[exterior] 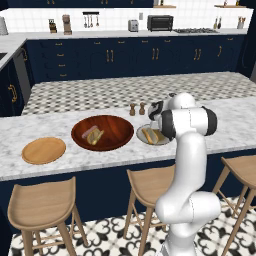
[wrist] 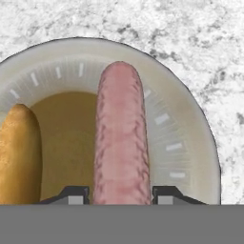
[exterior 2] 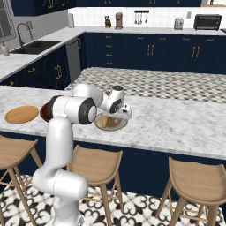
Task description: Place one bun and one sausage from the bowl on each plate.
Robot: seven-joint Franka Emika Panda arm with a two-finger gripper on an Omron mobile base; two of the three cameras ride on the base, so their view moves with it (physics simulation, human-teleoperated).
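- White marble counter (exterior: 105, 157) with wooden stools below; dark navy cabinets behind.
- Along the counter's near edge: wooden plate (exterior: 43, 150), dark bowl (exterior: 102, 132) holding a bun (exterior: 96, 137) and a sausage (exterior: 90, 132), then grey-rimmed plate (wrist: 190, 124).
- Gripper (wrist: 121, 194) over the grey-rimmed plate, fingertips (wrist: 167, 194) spread, flanking the sausage (wrist: 121, 143); grip unclear. Second bun (wrist: 19, 152) lies beside.

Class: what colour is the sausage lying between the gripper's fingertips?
Pinkish-brown sausage, clearest in the hand view, over the grey-rimmed plate.
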